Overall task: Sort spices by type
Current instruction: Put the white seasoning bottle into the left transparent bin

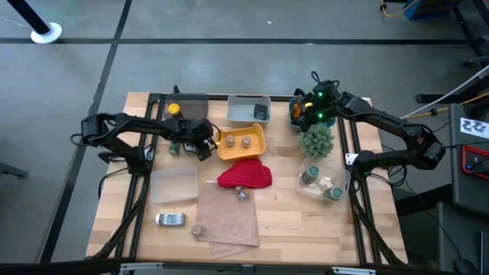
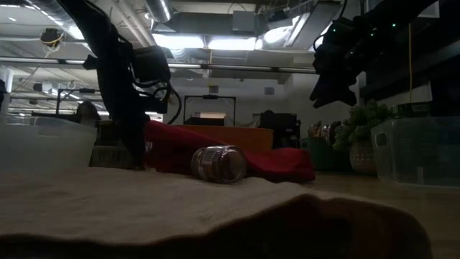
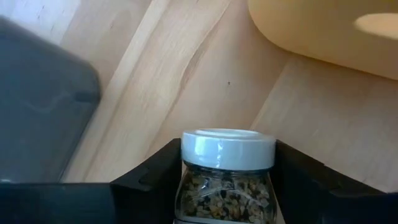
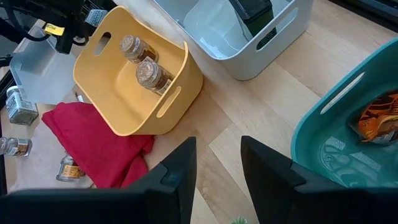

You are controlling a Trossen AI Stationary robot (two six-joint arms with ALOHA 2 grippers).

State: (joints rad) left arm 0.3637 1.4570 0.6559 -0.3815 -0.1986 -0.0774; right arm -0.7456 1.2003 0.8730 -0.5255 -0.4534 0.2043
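The left hand [image 1: 200, 143] sits low over the wooden bench [image 1: 306, 225], just beside the yellow plastic bin [image 1: 256, 147]. A small clear jar with a white lid [image 3: 227, 149], filled with coarse brown grains, stands between its two dark fingers [image 3: 146, 177]; they press on the jar. No writing shows on that jar.

The right hand [image 4: 217, 163] hovers near the teal bin [image 4: 348, 134], its fingers a narrow gap apart and holding nothing. An orange-brown foil sachet [image 4: 379, 117] lies in that bin; its print is unreadable.

Two tan-topped pots [image 4: 144, 62] stand in the yellow bin. A dark tin [image 4: 252, 9] lies in the pale grey bin [image 4: 273, 53]. A silver-capped clear jar [image 2: 218, 163] lies on its side against the crumpled red cloth [image 1: 244, 176].
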